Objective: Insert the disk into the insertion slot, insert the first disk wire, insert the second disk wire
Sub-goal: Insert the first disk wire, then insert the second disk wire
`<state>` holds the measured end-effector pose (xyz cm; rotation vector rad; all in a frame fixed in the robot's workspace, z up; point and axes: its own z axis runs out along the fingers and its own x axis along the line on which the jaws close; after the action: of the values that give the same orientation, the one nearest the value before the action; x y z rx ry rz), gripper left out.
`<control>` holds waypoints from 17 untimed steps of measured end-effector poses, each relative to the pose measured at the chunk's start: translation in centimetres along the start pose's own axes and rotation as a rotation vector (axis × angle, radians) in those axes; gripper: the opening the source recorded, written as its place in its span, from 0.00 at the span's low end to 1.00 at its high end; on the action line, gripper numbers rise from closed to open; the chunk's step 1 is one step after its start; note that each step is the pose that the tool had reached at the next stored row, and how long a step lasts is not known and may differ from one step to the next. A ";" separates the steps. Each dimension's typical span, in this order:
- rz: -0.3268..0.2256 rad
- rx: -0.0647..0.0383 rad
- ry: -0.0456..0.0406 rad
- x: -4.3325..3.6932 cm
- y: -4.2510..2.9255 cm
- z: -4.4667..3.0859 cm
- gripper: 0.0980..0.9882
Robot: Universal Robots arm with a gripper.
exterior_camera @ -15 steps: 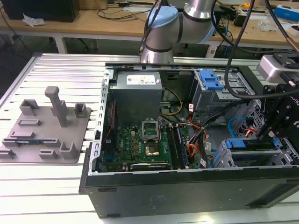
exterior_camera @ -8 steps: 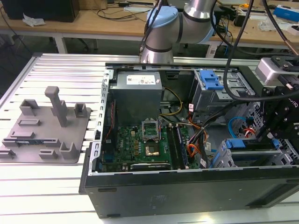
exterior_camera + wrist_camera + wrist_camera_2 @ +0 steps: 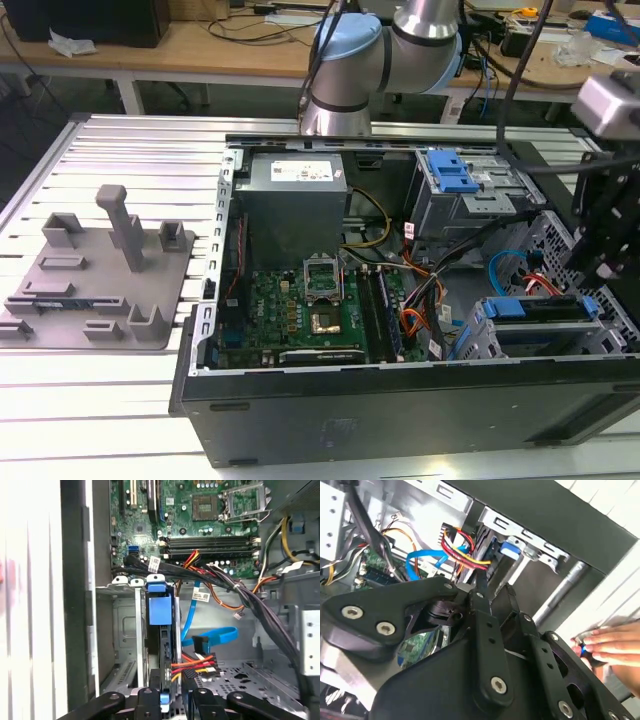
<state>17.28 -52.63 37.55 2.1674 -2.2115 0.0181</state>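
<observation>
- Case (image 3: 300,420): black tower, side open, centre of the exterior view, on a slatted table (image 3: 100,400).
- Disk (image 3: 530,308): blue-framed, seated in the slot (image 3: 600,340) at the exterior view's lower right. It is seen edge-on in the first wrist view (image 3: 161,611).
- Wires (image 3: 192,665): red-yellow-black bundle reaching the disk's near end; whether plugged in, cannot tell.
- Blue cable (image 3: 212,636): looped just beside the bundle.
- Gripper (image 3: 598,268): black, at the exterior view's right edge, above the slot. In both wrist views (image 3: 172,702) (image 3: 492,587) it is close to the disk's end. Part open.
- Hand (image 3: 612,645): outside the case wall.
- Grey fixture (image 3: 100,270): exterior view's left.
</observation>
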 end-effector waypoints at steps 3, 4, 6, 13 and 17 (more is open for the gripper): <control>0.000 0.000 -0.0002 0.03 0.02 -0.84 0.24; 0.000 0.000 -0.0002 0.04 0.02 -0.95 0.24; 0.000 0.000 -0.0001 0.04 0.02 -1.03 0.24; 0.000 0.000 -0.0002 0.04 0.02 -1.06 0.24; 0.000 0.000 0.0116 -0.36 0.03 -1.06 0.24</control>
<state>17.28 -52.23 38.59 2.1620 -2.2053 0.0309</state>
